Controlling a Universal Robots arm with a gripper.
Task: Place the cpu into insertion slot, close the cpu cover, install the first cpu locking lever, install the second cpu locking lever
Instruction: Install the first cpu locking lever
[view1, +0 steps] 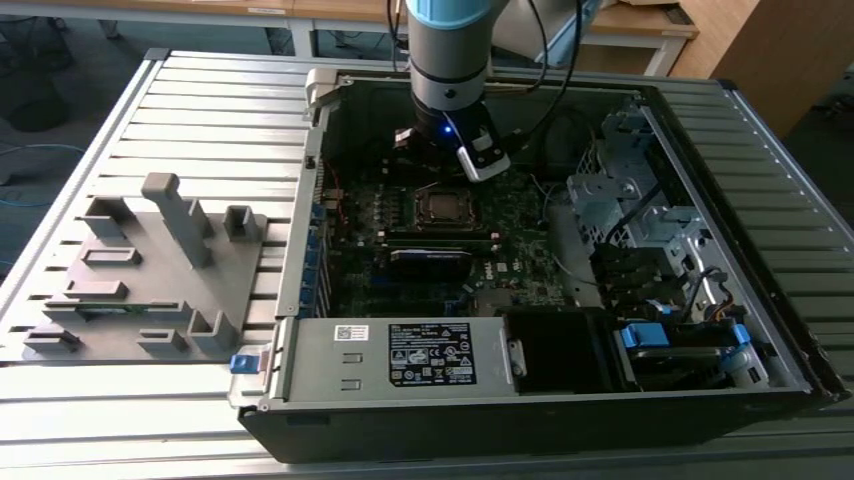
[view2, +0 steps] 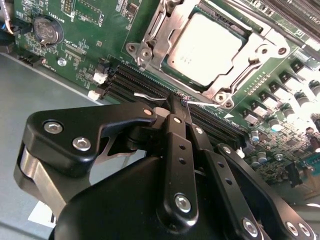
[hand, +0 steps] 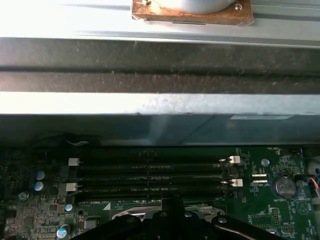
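In the second wrist view the cpu (view2: 207, 47), a flat silver-grey square, lies in the insertion slot (view2: 150, 37). The cpu cover (view2: 227, 85), a silver frame, lies flat around it. My gripper (view2: 178, 104) is shut, its black fingertips pressed together just beside the socket, over the long black memory slots (view2: 135, 80). A thin silver rod (view2: 147, 95) shows on both sides of the fingertips; whether it is gripped I cannot tell. In the exterior view my gripper (view1: 447, 168) hangs inside the computer case just behind the socket (view1: 441, 207). The first wrist view shows the fingertips (hand: 173, 201) above the cover's edge (hand: 137, 212).
The open computer case (view1: 534, 400) lies on a slatted metal table (view1: 187, 90). A grey fixture plate (view1: 147, 280) with upright blocks sits on the exterior view's left. Drive cages and cables (view1: 627, 220) fill the case's right side. A round battery (view2: 46, 30) sits on the board.
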